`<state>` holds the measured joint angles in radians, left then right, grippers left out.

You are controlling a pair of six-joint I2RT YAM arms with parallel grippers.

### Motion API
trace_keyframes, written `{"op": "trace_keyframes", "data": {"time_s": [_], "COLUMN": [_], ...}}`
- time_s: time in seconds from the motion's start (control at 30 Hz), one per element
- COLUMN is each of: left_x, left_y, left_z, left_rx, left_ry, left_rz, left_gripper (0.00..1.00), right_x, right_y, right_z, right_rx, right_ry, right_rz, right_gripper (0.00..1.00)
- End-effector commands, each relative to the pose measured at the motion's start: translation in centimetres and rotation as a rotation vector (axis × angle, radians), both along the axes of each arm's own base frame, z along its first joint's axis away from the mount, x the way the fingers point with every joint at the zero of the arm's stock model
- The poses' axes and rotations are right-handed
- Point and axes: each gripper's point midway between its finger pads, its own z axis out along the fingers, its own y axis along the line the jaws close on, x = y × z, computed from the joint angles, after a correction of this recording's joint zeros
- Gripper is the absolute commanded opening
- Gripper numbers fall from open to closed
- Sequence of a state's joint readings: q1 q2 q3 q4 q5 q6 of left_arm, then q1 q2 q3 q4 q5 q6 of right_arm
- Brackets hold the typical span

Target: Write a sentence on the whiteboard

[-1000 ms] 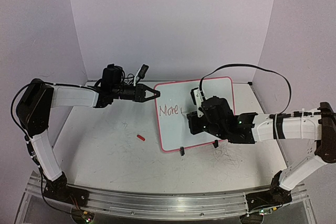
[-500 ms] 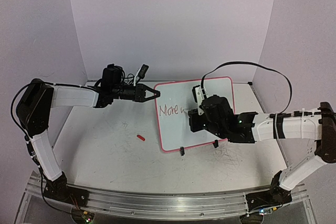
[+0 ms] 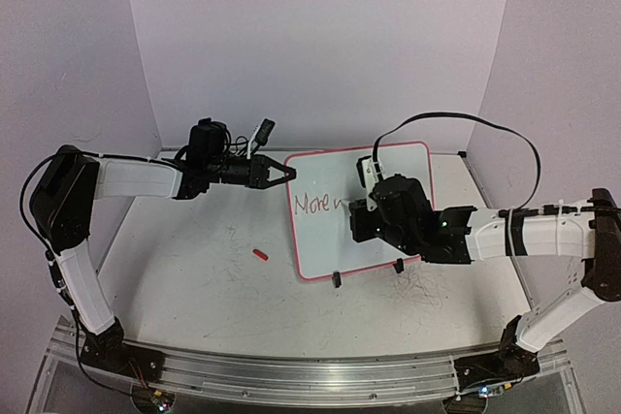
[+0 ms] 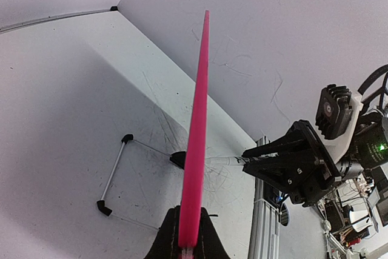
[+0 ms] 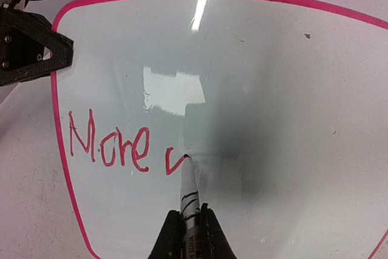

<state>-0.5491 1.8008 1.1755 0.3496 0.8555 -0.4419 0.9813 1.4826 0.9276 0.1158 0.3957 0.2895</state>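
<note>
The whiteboard (image 3: 335, 181) stands tilted on two black clip feet, white with a pink rim. Red lettering of the sentence (image 5: 112, 145) reads "More" with a fresh v-shaped stroke after it; it also shows from above (image 3: 315, 204). My right gripper (image 5: 189, 225) is shut on a white marker (image 5: 189, 189) whose red tip touches the board at the end of that stroke. My left gripper (image 3: 289, 173) is shut on the whiteboard's upper left edge; in the left wrist view its jaws pinch the pink rim (image 4: 195, 150) edge-on.
A small red marker cap (image 3: 259, 253) lies on the table left of the board. A wire stand (image 4: 115, 174) sits on the table behind the board. Faint scribble marks cover the tabletop. Walls close in at the back and sides.
The right gripper has shifted slightly up and right along the board, and the marker has drawn a new short stroke after "More". The left arm has not moved.
</note>
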Motion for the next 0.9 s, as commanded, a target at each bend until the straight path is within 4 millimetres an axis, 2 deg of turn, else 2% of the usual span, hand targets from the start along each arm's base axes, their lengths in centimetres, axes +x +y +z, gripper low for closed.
{"op": "trace_keyframes", "data": {"time_s": [0.0,0.17,0.33,0.87], "left_x": [0.0,0.0,0.1,0.0], "left_y": [0.0,0.0,0.0,0.0], "left_z": [-0.1,-0.1,-0.1,-0.2], "left_rx": [-0.003,-0.002,-0.002,-0.001], "left_ry": [0.025,0.024,0.024,0.029], "left_rz": [0.008,0.008,0.009,0.007], "left_gripper": [0.0,0.0,0.0,0.0], "right_x": [0.3,-0.3,-0.6,1.5], "right_y": [-0.8,-1.3,-1.8,-0.6], "right_z": [0.7,-0.8,-1.3,1.6], "right_rx": [0.02,0.014,0.017,0.034], "right_ry": [-0.011,0.026,0.042,-0.037], "right_rz": [-0.032,-0.031,-0.035,-0.074], "right_gripper": [0.0,0.0,0.0,0.0]}}
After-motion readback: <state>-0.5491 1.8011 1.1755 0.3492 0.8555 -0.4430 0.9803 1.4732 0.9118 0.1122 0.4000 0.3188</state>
